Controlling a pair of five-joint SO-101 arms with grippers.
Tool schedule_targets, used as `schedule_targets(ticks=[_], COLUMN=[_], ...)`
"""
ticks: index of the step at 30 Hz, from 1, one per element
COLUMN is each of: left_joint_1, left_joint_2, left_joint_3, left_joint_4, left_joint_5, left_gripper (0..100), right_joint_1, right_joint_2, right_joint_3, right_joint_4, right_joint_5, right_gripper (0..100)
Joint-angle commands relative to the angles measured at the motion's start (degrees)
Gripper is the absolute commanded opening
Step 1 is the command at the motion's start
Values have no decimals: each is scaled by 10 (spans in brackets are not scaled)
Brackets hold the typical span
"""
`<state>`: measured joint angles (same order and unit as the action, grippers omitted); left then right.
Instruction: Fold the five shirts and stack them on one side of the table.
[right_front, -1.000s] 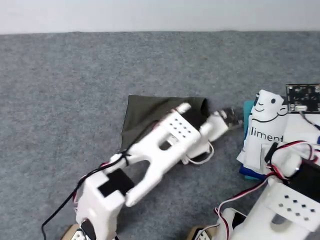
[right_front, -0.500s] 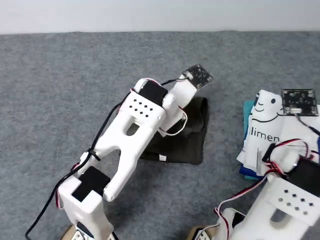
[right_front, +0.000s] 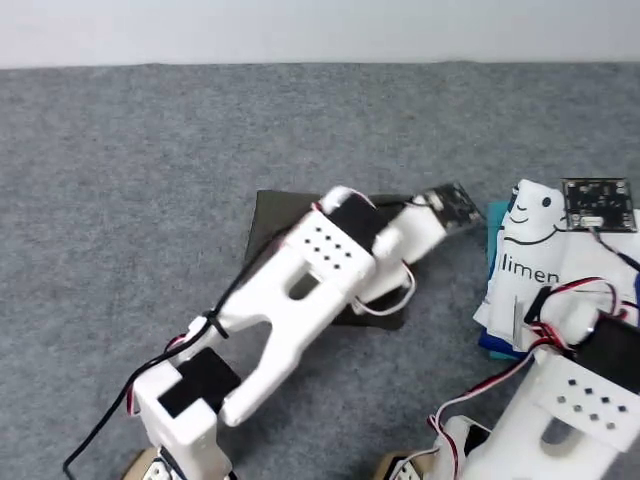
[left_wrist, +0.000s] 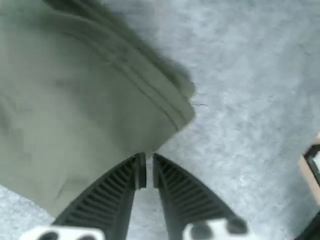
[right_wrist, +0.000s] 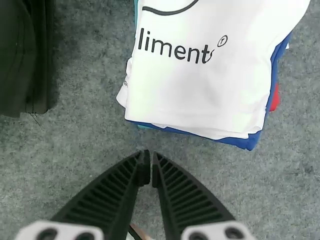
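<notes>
Most of the job looks done. At the right of the high view a stack (right_front: 530, 300) of folded shirts sits on the grey worktop (right_front: 120, 170), a white shirt (right_front: 535, 250) on top. The right wrist view shows blue, teal and red layers under the white one, so I count four. The fifth, an olive shirt (right_front: 275, 225), lies mid-frame under the left arm (right_front: 320, 270), well apart from the stack; its folding looks unfinished, and it has yet to join the pile.

The left wrist view shows the left end effector (left_wrist: 146, 170) at the olive shirt's hem, tips together save a slit, no cloth visibly pinched. The right end effector (right_wrist: 148, 167) hangs closed over bare worktop just short of the stack
</notes>
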<state>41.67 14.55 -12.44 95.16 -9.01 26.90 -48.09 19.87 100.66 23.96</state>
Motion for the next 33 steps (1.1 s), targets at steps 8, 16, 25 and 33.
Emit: schedule_targets(ticks=[8, 16, 25, 33], left_joint_1=[20, -145, -305, -374], left_joint_2=[-40, -59, 37, 171], left_joint_3=[-3, -64, -41, 15], left_joint_4=[16, 13, 40, -35], left_joint_5=[-6, -10, -108, -113], left_gripper=[157, 156, 7, 6], right_joint_1=[4, 4, 0, -41], right_joint_2=[-9, -9, -9, -9], right_joint_3=[-7, -7, -4, -4], right_joint_4=[21, 21, 21, 21], right_joint_5=[-1, -1, -1, -30], right_gripper=[29, 29, 29, 29])
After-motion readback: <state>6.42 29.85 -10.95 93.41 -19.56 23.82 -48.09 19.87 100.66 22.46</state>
